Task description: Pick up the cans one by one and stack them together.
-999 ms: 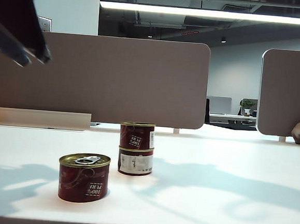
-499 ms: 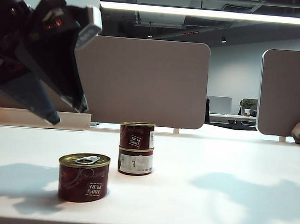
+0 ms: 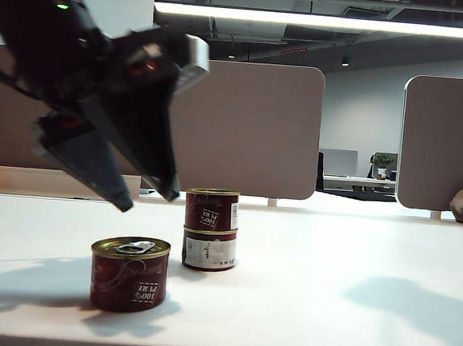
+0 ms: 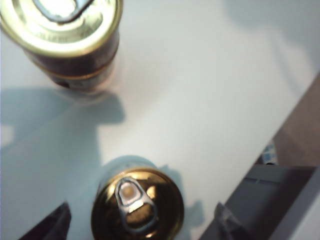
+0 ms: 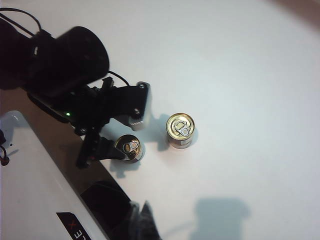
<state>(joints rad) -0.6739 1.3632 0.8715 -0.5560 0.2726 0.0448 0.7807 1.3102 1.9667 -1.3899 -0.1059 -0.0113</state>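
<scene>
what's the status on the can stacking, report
Left gripper open, fingers above the lone dark red gold-lidded can. Right gripper shut, out of view. Two matching cans stacked behind. Nothing in the way.

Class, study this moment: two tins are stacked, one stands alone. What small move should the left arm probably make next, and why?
Probably lower the left gripper straight down around the lone dark red tin with the gold pull-tab lid. Its jaws stand wide open above that tin, nothing held, while the two-tin stack waits behind for a third. The right gripper is shut, high above the table.
</scene>
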